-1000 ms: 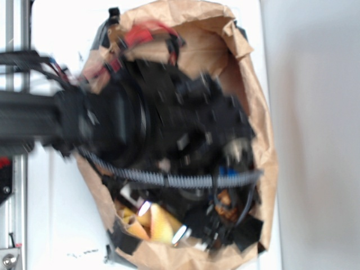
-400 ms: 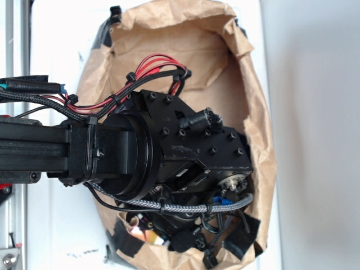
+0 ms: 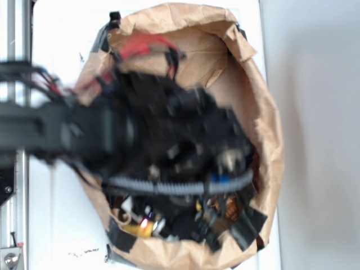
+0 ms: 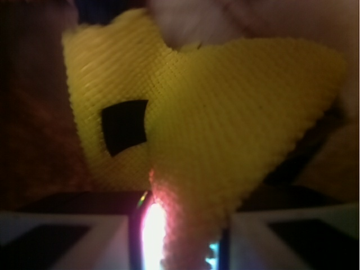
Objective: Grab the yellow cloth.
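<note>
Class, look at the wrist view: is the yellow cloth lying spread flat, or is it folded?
Folded. The yellow cloth overlaps itself in layers, tapering down between the claw fingers.

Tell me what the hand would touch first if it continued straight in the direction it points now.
Most likely the yellow cloth. In the wrist view it fills the space straight ahead and reaches down between the fingers. It may already be touching; depth is unclear.

Brown paper on white table
</note>
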